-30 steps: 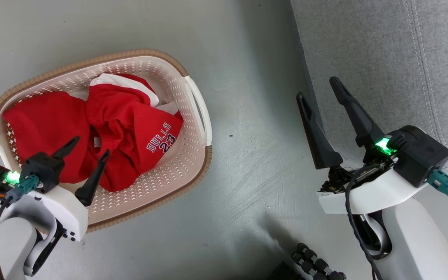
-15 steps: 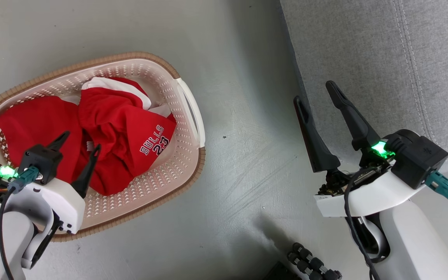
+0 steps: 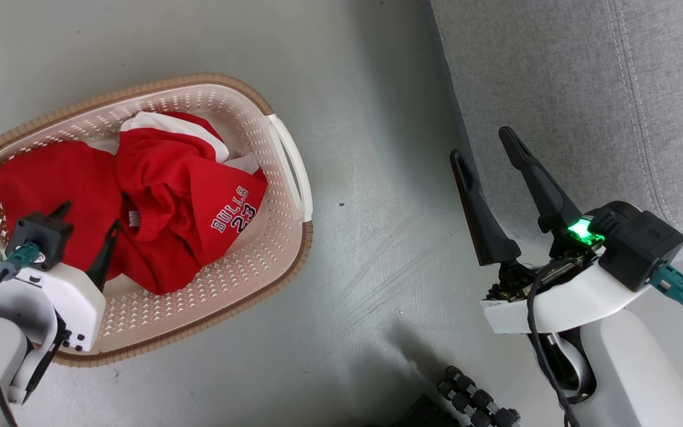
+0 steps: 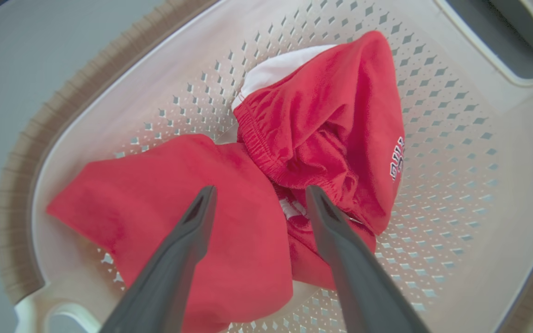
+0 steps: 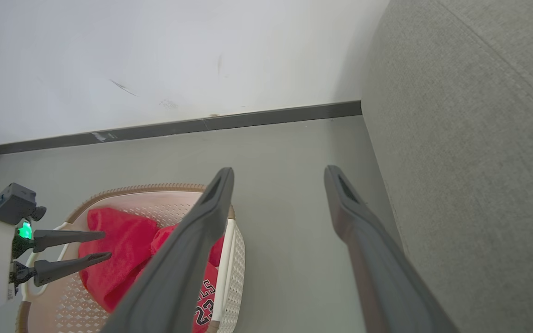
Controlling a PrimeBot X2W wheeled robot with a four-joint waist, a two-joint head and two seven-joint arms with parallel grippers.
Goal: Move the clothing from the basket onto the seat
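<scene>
My left pincer spread wide and empty over the clothing, red heap lying lengthwise in the basket, lettered end toward the seat, my right pincer wide, empty, at the seat's edge.

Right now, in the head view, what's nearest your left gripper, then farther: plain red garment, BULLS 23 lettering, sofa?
1. Plain red garment, beneath the left gripper.
2. BULLS 23 lettering, farther right in the basket.
3. Sofa, far right.
</scene>
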